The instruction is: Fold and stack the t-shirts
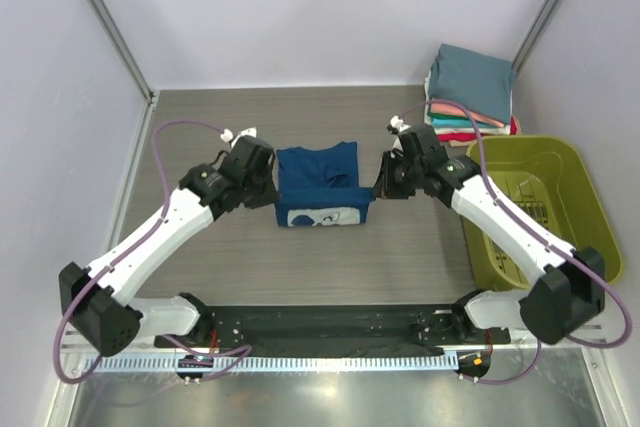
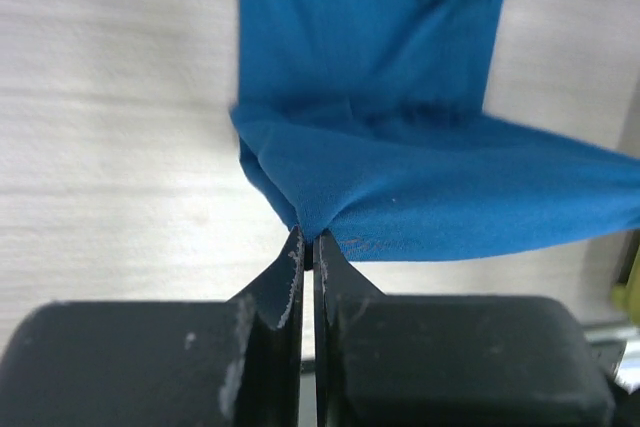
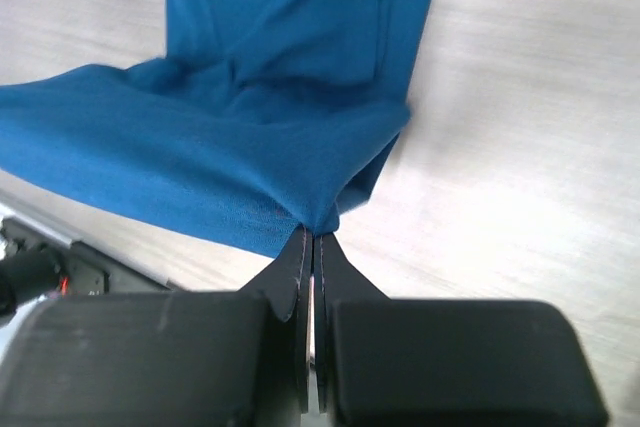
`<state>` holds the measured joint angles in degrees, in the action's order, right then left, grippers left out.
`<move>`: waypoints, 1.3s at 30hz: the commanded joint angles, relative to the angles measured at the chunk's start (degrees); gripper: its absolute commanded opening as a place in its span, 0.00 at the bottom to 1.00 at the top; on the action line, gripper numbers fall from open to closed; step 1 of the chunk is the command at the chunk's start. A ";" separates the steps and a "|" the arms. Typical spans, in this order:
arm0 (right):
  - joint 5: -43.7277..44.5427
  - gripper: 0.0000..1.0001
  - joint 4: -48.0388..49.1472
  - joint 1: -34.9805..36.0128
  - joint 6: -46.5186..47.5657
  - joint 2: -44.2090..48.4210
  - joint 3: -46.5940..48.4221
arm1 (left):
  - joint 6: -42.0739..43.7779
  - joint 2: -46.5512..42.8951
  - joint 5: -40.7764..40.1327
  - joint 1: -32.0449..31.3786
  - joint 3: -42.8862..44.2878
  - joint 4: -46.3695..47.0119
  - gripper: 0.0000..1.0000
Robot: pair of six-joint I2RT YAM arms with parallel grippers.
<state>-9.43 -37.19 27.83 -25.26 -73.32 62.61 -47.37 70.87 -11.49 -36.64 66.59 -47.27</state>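
Note:
The navy-blue t-shirt with a white cartoon print lies mid-table, its near part lifted and folded over. My left gripper is shut on the shirt's left edge; in the left wrist view its tips pinch a bunched corner of the blue cloth. My right gripper is shut on the right edge; in the right wrist view its tips pinch the blue cloth. A stack of folded t-shirts, slate-teal on top with coral, white, green and red below, sits at the back right.
An olive-green plastic basket stands at the right, under the right arm's forearm. Walls close the table at the back and both sides. A black base plate runs along the near edge.

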 commanded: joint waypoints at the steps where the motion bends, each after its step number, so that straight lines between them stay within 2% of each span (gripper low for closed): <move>1: 3.28 0.01 -1.13 -2.43 4.77 -4.54 7.34 | 4.13 3.38 -2.84 4.38 5.56 -0.46 0.00; 7: 1.70 0.01 -0.95 -5.33 7.32 -14.55 16.48 | 6.50 12.26 1.81 10.88 14.08 1.74 0.00; 16: -3.83 0.01 -0.52 -9.55 7.15 -29.06 28.61 | 6.86 31.68 8.40 18.44 28.06 1.48 0.00; 21: -6.65 0.01 -0.69 -10.60 6.18 -38.98 37.92 | 7.12 45.36 13.05 22.22 41.50 -2.48 0.00; 22: -7.00 0.01 -0.69 -10.96 5.66 -40.83 39.76 | 7.21 47.67 13.85 23.36 46.48 -2.74 0.01; 24: -8.14 0.05 -1.21 -11.92 4.78 -47.22 46.70 | 7.03 53.90 17.44 24.77 53.87 -5.37 0.06; 25: -8.84 0.36 -1.91 -13.32 3.91 -49.79 50.03 | 6.77 61.33 19.55 26.17 63.05 -6.51 0.12; 26: -9.46 0.56 -2.88 -13.94 3.46 -52.51 57.72 | 6.51 65.32 22.44 26.88 68.36 -8.70 0.43; 27: -9.47 0.65 -6.63 -14.47 3.20 -55.59 62.24 | 6.16 69.19 30.74 27.50 74.07 -9.50 0.53; 28: -8.94 0.74 -8.58 -15.00 2.85 -59.71 66.02 | 5.98 76.88 34.13 28.46 84.74 -10.03 0.66; 29: -8.15 0.77 -9.82 -15.18 2.23 -60.62 69.89 | 5.63 79.31 35.81 28.73 89.11 -11.78 0.89; 30: -7.62 0.80 -10.09 -15.00 2.05 -60.54 69.49 | 5.45 80.64 36.70 28.99 91.76 -12.84 0.93; 31: -7.88 0.84 -9.05 -14.92 1.79 -58.19 67.66 | 5.80 80.22 37.06 29.34 89.62 -12.76 0.95; 33: -8.41 0.88 -2.84 -14.39 1.09 -54.67 57.23 | 6.94 71.99 36.28 29.26 79.72 -8.92 0.95; 34: -8.85 0.91 -0.54 -14.21 0.74 -52.56 53.18 | 7.03 68.47 35.14 29.43 67.48 -2.98 0.95; 35: -9.63 0.93 1.92 -13.95 0.47 -49.32 45.31 | 7.03 61.21 34.43 29.44 62.66 -1.27 0.95; 37: -12.70 0.98 7.99 -13.69 -0.14 -46.84 38.85 | 6.86 55.55 32.68 29.26 53.79 -0.46 0.95; 39: -14.03 1.00 11.69 -13.51 -0.06 -45.60 32.68 | 7.12 47.81 30.83 29.17 49.01 -0.46 0.93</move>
<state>-19.25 -33.95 12.84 -24.23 -124.22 100.88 -41.50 134.17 19.07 -6.44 118.63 -51.68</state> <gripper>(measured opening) 0.991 0.933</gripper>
